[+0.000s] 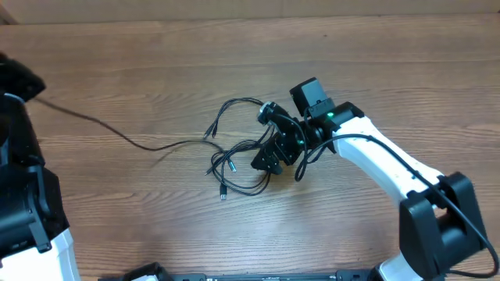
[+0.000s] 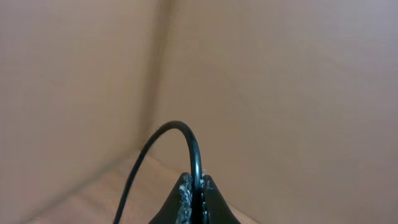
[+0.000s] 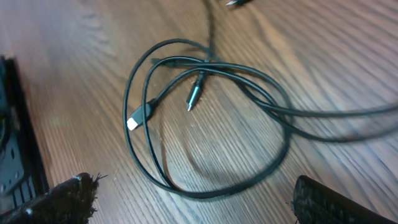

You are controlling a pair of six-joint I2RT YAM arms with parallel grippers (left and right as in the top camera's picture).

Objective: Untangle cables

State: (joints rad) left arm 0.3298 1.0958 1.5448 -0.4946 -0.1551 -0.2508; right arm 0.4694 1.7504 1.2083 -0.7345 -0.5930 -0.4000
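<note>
The left gripper (image 2: 194, 198), jaws clamped on one cable (image 2: 196, 158), pulls it up and away from the tangle while the right gripper (image 1: 267, 161) hovers, jaws apart, over the tangled cables (image 3: 208, 64)

wood-grain table (image 1: 141, 70), brown, evenly lit; plain beige walls (image 2: 292, 87) meeting at corner.

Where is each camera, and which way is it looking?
Overhead: above the table, looking straight down at the cables; left arm and right arm show.
Left wrist: on the left arm, facing a plain tan wall; its shut left tool pinches one cable.
Right wrist: low, looking down at the cables; the open right tool shows its fingertips.
Shared: overhead and right wrist both see the cables.
</note>
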